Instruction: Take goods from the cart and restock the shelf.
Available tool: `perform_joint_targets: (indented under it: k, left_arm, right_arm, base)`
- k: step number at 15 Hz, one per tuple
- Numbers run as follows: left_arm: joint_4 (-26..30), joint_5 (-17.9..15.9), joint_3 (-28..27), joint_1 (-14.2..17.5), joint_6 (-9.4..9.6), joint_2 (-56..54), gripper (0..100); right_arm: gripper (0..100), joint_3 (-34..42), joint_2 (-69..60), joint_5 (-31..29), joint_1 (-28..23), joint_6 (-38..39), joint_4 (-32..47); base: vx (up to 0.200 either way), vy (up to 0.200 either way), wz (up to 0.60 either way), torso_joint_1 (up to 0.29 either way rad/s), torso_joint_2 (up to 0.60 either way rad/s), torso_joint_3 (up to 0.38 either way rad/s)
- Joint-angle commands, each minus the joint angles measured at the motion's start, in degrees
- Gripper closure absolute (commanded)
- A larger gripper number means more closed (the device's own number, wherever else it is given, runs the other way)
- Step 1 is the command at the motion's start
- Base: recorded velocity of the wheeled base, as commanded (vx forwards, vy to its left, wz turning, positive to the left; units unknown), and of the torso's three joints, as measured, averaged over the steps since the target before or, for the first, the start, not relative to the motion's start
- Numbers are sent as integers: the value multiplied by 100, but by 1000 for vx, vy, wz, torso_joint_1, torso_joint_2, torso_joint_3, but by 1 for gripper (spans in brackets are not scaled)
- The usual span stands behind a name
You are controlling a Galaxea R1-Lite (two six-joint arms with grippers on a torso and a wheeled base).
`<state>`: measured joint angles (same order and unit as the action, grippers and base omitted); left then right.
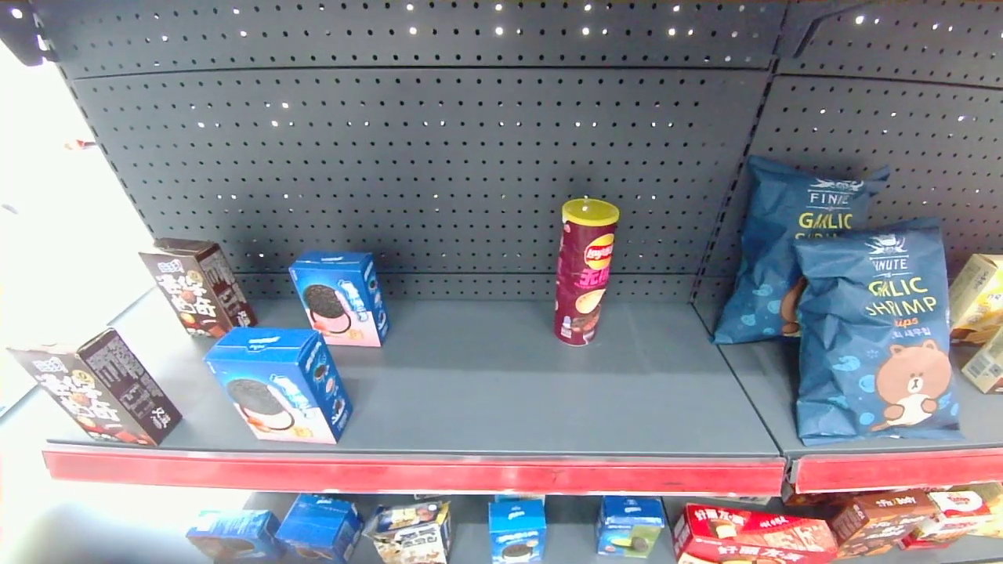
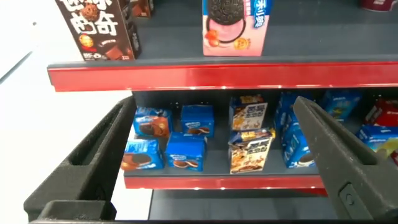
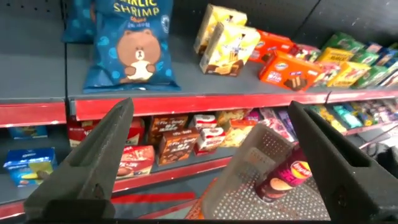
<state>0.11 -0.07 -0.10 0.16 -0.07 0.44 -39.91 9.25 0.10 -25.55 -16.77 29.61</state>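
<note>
The upper shelf (image 1: pixel 486 392) held two brown boxes (image 1: pixel 198 287) (image 1: pixel 98 386), two blue cookie boxes (image 1: pixel 338 298) (image 1: pixel 278 384), one chip can (image 1: pixel 586 274) and two shrimp-chip bags (image 1: pixel 791 251) (image 1: pixel 874 329).

We record a shop, snack aisle. Landmark: crisp can (image 1: pixel 586 270), upright on the grey metal shelf (image 1: pixel 486 392).
- Behind it: perforated back panel (image 1: pixel 439 164).
- To its left: blue biscuit boxes (image 1: pixel 280 384) and brown boxes (image 1: pixel 100 386).
- To its right: blue chip bags (image 1: pixel 874 337).
- Below it: red price rail (image 1: pixel 407 472), then more boxed snacks (image 1: pixel 517 531).
</note>
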Motion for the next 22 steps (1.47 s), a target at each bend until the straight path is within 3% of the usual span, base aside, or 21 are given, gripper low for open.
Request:
perform_joint_targets:
  k: [1, 15, 22]
  left_arm:
    - [-2, -1, 1, 11, -1, 9, 0]
    - [-2, 7, 1, 11, -19, 9, 0]
    - [-2, 7, 1, 11, -10, 9, 0]
  right_arm:
    - [0, 10, -2, -1, 6, -1, 10]
    - [0, 159, -213, 87, 41, -212, -8]
    - [0, 159, -187, 96, 50, -212, -34]
  base:
    - [0, 0, -600, 2, -2, 2]
    - [0, 0, -600, 1, 3, 2]
    - [0, 0, 0, 0, 0, 0]
